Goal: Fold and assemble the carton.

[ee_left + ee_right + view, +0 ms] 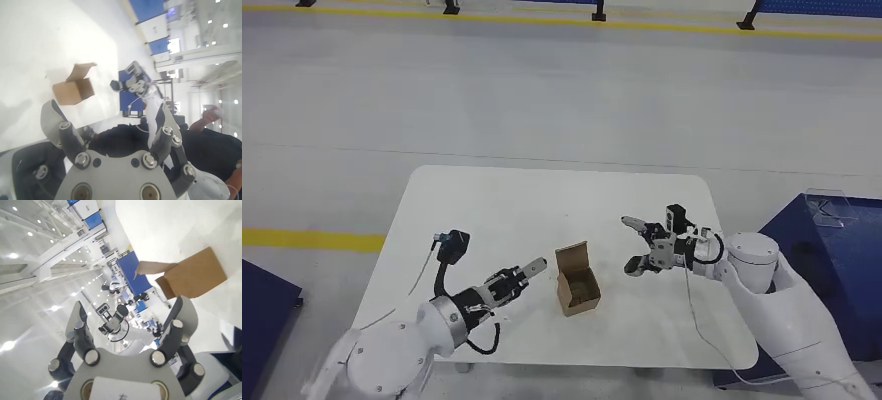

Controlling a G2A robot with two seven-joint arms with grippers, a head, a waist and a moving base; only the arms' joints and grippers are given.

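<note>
- Wide open and holding nothing, the left gripper (105, 108) is hanging just beside the carton (578, 285), on that arm's side of it, without touching the cardboard.
- Across the carton from it, the right gripper (634, 245) is also gaping wide and empty. It is sitting near the carton, with a strip of bare surface (542, 200) between the two.
- I am seeing the carton standing upright on the surface between the two grippers. It is squared into a box with its mouth facing up.
- One tall flap (572, 254) is rising from the carton's far wall and leaning slightly away from the opening.
- I am not managing to tell whether any smaller flaps are lying folded inside the mouth.
- I am judging the body as assembled and the closing of the top as the step in hand. Neither gripper is in contact with the carton, so the closing is not yet begun.
- For the next move I am planning to bring one gripper against a side wall of the carton to brace it.
- I am then planning to bring the other gripper behind the flap and push it down over the mouth.
- I am expecting the light carton to slide or tip if the push arrives before the bracing, so I am wanting the brace seated first.
</note>
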